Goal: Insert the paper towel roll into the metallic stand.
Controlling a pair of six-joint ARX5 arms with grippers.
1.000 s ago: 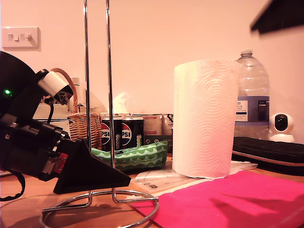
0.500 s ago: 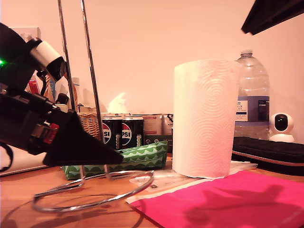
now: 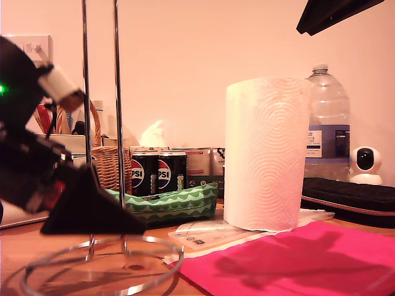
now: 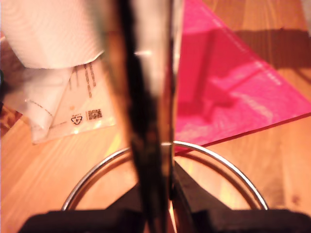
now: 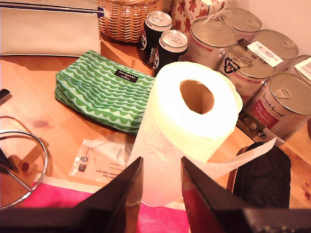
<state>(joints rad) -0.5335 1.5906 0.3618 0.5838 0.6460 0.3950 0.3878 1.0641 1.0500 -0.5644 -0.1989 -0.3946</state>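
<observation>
The paper towel roll [image 3: 265,154] stands upright on the edge of a pink mat, its cardboard core [image 5: 197,96] facing up. The metallic stand [image 3: 101,123] is upright at the exterior view's left, and its ring base [image 3: 102,268] sits low over the wooden table. My first gripper [image 3: 105,222] is shut on the stand's two upright rods [image 4: 150,111] just above the ring [image 4: 218,162]. My second gripper [image 5: 160,194] hangs open above the roll and slightly to its side, with nothing between its fingers [image 5: 121,199]. Only its dark edge [image 3: 333,12] shows at the exterior view's top.
A big water bottle [image 3: 327,117] stands behind the roll. A black case [image 3: 349,194] and a small white camera [image 3: 365,163] are at the exterior view's right. A green pouch [image 3: 166,203], Pepsi cans [image 3: 154,176], a wicker basket [image 3: 108,160] and several tins [image 5: 252,58] line the back.
My first gripper carried the stand toward the exterior view's left; it tilted on the way and is upright again. My second gripper's edge shifted left along the exterior view's top.
</observation>
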